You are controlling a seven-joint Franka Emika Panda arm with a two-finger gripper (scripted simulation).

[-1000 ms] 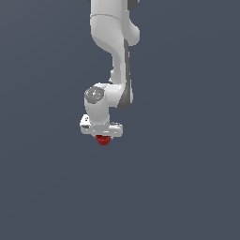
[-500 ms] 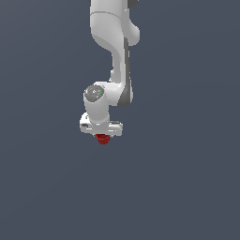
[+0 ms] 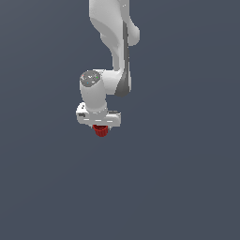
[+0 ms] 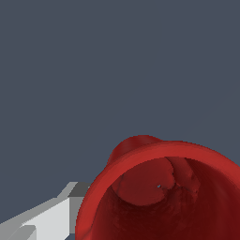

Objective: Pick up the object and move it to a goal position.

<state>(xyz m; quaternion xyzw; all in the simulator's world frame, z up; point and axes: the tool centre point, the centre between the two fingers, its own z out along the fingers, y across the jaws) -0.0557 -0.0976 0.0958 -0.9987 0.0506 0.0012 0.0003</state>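
The object [image 3: 100, 131] is a small red cup-like cylinder, showing just under the white gripper [image 3: 100, 127] in the exterior view, with only its lower part visible. The gripper hangs from the white arm above a plain dark grey ground and is shut on the object. In the wrist view the object [image 4: 154, 187] fills the lower part of the picture, its hollow top open toward the camera, and one pale grey finger [image 4: 47, 218] presses against its side. The other finger is hidden.
Plain dark grey ground [image 3: 187, 187] lies all around, with no other objects, edges or containers in view.
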